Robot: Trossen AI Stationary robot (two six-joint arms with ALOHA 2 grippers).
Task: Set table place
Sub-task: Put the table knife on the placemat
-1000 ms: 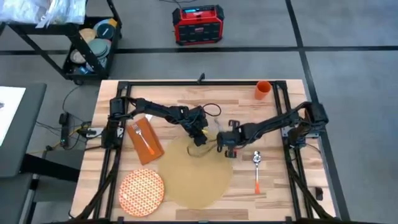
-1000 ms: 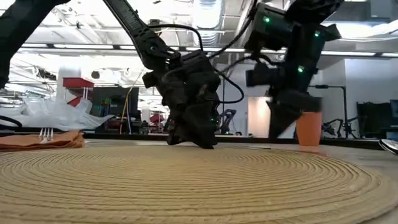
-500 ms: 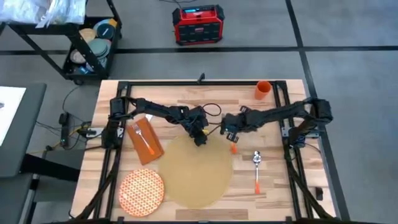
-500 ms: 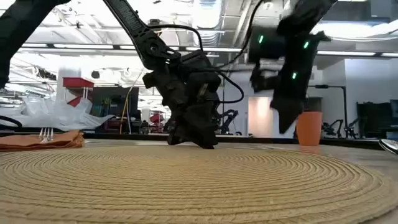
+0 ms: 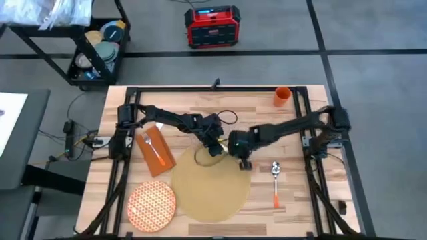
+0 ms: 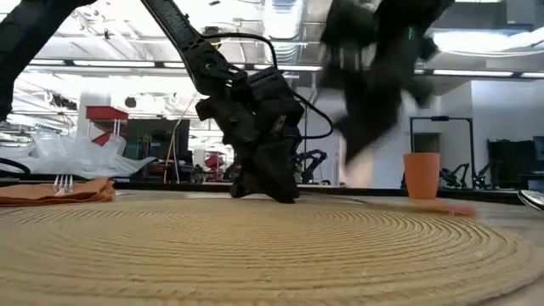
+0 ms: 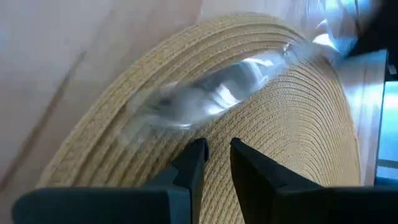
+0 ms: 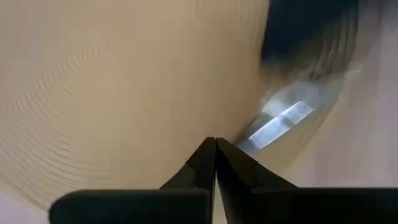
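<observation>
- first, just left of the placemat (image 5: 210, 190): plate (image 5: 151, 203) off its near-left edge, napkin (image 5: 157, 152) with fork (image 5: 152, 147) on top off its far-left edge, all lying on the table (image 5: 180, 107).
- at the placemat's far edge: left gripper (image 5: 213, 146) low against the weave, jaws narrowly parted with nothing seen between them.
- just beyond those fingers, on the placemat's rim: blurred steel blade, probably the knife (image 7: 211, 96), lying flat and ungrasped.
- at the placemat's far-right edge: right gripper (image 5: 243, 160), jaws clenched tip to tip, gripping nothing, blade just past the tips.
- right of the placemat: spoon (image 5: 275, 180) just beside it; cup (image 5: 281, 96) well apart, near the table's far-right corner.
- step in hand, by judgement: sorting out the knife at the mat's rim, with the plate not yet on the mat.
- next move, likely: getting the knife off the weave to the right side, needing a low, flat pinch on a thin blade; likely to skid if nudged.
</observation>
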